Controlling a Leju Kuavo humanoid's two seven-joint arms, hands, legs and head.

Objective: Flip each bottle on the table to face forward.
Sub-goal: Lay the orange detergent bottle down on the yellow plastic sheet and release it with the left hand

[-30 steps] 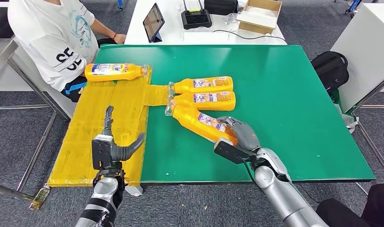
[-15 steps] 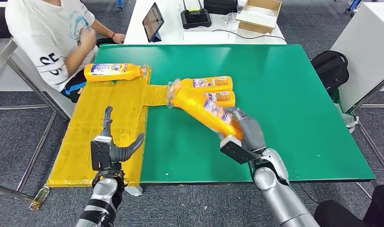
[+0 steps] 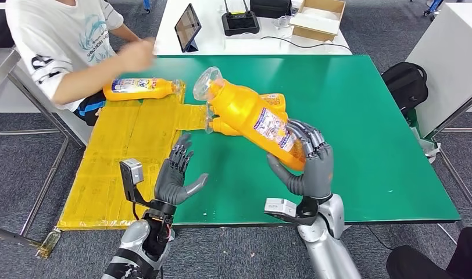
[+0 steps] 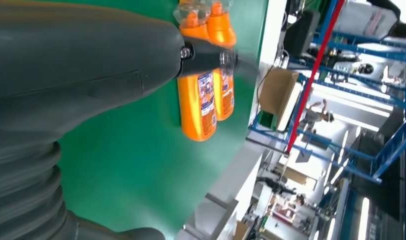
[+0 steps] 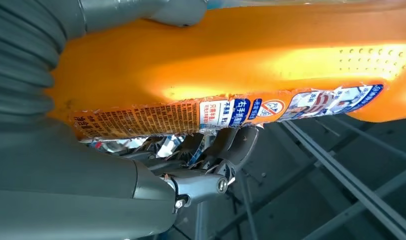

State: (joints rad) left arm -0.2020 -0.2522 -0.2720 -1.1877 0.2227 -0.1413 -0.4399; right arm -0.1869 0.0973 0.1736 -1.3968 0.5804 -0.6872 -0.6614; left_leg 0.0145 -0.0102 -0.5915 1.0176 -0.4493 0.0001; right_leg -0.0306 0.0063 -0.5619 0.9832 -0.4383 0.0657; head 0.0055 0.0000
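Note:
My right hand [image 3: 306, 163] grips the base of an orange bottle [image 3: 248, 119] and holds it tilted in the air, clear cap pointing up and to the left over the green table [image 3: 361, 110]. The right wrist view has that bottle's label [image 5: 226, 112] close up, with fingers [image 5: 216, 155] wrapped under it. Two more orange bottles [image 3: 274, 102] lie side by side on the table behind the lifted one; the left wrist view shows them too [image 4: 203, 95]. A fourth bottle [image 3: 142, 88] lies on the yellow sheet [image 3: 123, 157]. My left hand [image 3: 177, 174] is raised, fingers spread, holding nothing.
A person in a white shirt [image 3: 59, 40] sits at the table's far left, with a hand [image 3: 138, 55] reaching just above the fourth bottle. Behind the green table, a white table carries a tablet [image 3: 188, 26] and a cardboard box [image 3: 318, 17]. A black bag [image 3: 405, 84] lies to the right.
My right hand lifted the nearest bottle off the table and tilted it upward. My left hand moved sideways and turned, fingers still open. The person's hand moved toward the fourth bottle.

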